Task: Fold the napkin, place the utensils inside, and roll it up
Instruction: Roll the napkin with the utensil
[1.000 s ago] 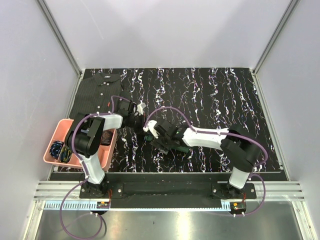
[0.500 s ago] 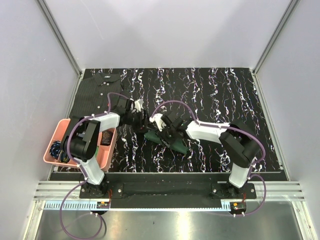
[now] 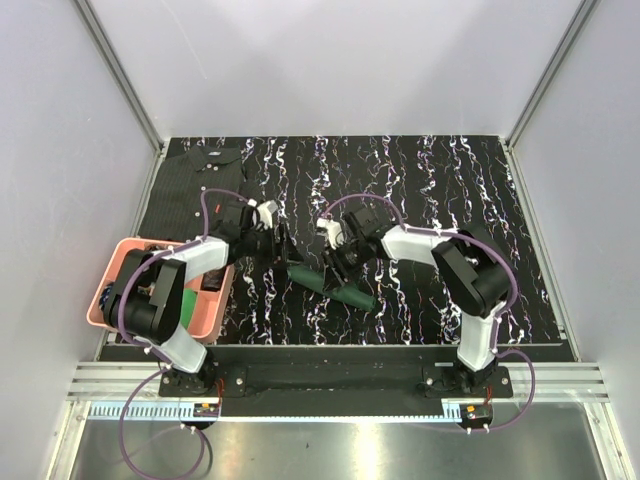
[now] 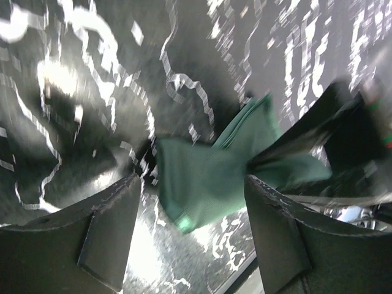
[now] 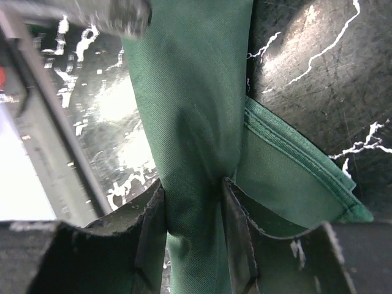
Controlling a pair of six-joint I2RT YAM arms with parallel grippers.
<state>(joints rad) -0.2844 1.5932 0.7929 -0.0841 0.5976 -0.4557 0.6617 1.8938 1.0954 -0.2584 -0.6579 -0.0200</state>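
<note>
green napkin (image 3: 318, 281): slim roll on the table (image 3: 430, 200), near centre, between the arms | right gripper (image 5: 193, 196): jaws partly closed, pinching the roll across its width, cloth squeezed between both fingers | left gripper (image 4: 191, 187): jaws wide apart, gripping nothing, roll's end lying loose between its fingers

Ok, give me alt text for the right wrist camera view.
The right pincer is shut on a rolled dark green napkin, which runs from the top of the frame down between its two dark fingers. A loose hemmed corner of the cloth sticks out to the right over the black, white-veined table.
</note>
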